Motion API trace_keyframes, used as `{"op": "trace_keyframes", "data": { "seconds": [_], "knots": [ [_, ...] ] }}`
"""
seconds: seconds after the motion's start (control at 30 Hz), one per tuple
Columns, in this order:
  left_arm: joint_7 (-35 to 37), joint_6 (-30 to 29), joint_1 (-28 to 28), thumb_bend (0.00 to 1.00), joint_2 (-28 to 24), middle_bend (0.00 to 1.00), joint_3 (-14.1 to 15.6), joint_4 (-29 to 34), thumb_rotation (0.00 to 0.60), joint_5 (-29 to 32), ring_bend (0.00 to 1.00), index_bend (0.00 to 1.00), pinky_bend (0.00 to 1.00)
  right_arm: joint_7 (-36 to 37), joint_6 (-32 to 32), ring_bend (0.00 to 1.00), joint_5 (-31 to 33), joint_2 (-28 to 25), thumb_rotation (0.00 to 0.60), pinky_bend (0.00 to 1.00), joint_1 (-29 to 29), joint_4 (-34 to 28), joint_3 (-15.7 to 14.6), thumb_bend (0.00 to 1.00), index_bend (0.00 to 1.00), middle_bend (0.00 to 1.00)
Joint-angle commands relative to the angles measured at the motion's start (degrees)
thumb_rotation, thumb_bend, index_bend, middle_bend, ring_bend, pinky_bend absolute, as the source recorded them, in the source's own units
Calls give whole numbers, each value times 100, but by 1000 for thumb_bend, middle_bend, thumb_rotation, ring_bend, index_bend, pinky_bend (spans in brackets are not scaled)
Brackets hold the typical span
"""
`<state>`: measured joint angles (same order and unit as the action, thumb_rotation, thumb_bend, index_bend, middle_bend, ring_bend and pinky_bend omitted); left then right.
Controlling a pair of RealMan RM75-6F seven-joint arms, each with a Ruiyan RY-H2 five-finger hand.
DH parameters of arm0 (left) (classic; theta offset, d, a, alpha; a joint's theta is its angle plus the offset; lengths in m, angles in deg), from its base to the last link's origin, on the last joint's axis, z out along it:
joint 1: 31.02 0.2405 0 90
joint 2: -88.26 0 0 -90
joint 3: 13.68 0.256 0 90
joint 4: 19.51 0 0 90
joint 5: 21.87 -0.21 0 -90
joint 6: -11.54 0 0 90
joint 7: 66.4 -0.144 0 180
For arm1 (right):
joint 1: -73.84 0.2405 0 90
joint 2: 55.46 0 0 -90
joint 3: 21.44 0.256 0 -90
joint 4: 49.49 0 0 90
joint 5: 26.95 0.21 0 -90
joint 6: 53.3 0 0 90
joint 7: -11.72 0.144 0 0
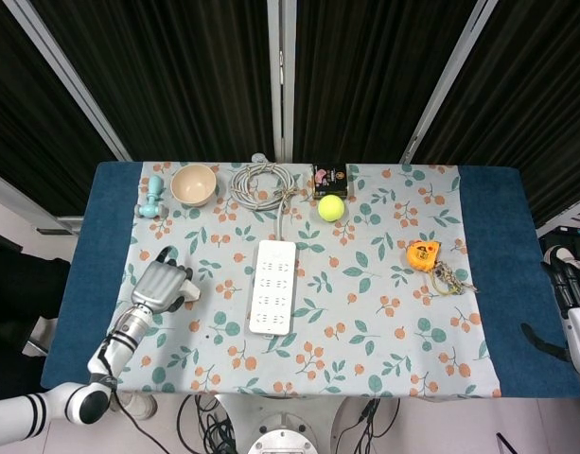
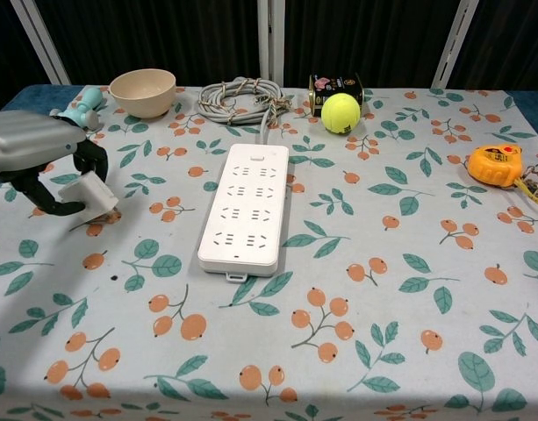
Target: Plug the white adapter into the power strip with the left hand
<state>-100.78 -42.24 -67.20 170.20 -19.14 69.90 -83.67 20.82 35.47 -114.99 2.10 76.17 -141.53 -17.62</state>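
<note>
White adapter (image 2: 91, 194) in left hand (image 2: 40, 158) | power strip (image 2: 242, 207) apart (bowl (image 2: 143, 91) behind)

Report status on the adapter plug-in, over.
Left hand holds white adapter, left of power strip, not yet plugged. Right hand idle off the table's right edge. Path to strip unobstructed.
</note>
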Motion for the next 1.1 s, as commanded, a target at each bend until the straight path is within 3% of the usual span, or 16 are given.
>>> {"op": "trace_keyframes", "data": {
  "seconds": [0.03,0.3,0.5,0.73,0.93,1.1],
  "knots": [
    [2,4,-18,326,-18,429,42,22,600,25,289,376,86,4,-1,0,9,4,600,0,-1,5,6,146,0,18],
    [167,-168,60,296,-92,378,151,207,600,-4,260,309,91,52,-8,0,42,24,600,0,-15,55,13,146,0,21],
    [1360,-558,394,232,-96,323,73,318,600,-413,237,248,91,61,17,0,39,20,600,0,-16,74,37,146,0,21],
    [3717,-745,767,266,491,351,47,-647,600,-1070,237,347,106,40,-10,0,5,3,600,0,10,56,39,146,0,21],
    [4529,-1063,929,271,1038,379,135,-1609,600,-1512,237,385,106,7,-10,0,16,1,600,0,1,28,38,147,0,21],
    [4715,-1160,976,271,1189,379,176,-1905,600,-1678,237,382,106,-25,-2,0,26,-8,600,0,-13,-6,34,146,0,21]
  ]
}}
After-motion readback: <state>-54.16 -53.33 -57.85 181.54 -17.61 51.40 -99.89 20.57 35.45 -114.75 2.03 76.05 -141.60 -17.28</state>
